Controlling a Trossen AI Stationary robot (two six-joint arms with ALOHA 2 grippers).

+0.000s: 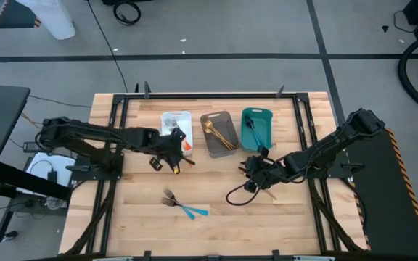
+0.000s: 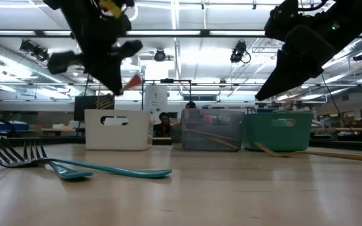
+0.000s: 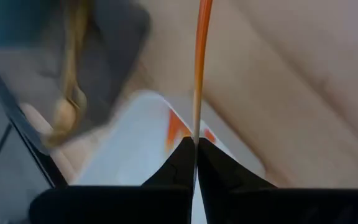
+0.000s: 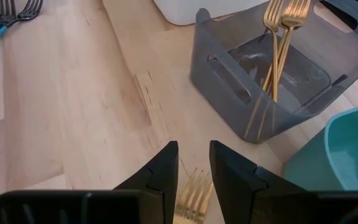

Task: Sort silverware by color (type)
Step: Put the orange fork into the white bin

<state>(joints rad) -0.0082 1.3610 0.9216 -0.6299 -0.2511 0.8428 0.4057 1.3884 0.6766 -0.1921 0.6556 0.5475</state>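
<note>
blue forks lying on table | left gripper pinching orange utensil over white bin | right gripper spread above gold fork

left arm reaches in from the left, its tool raised, fingers pinched together; right arm stretches in from the right, its tool raised, fingers parted

From above, I see my left gripper beside the white bin, two teal-handled forks on the table.
</note>
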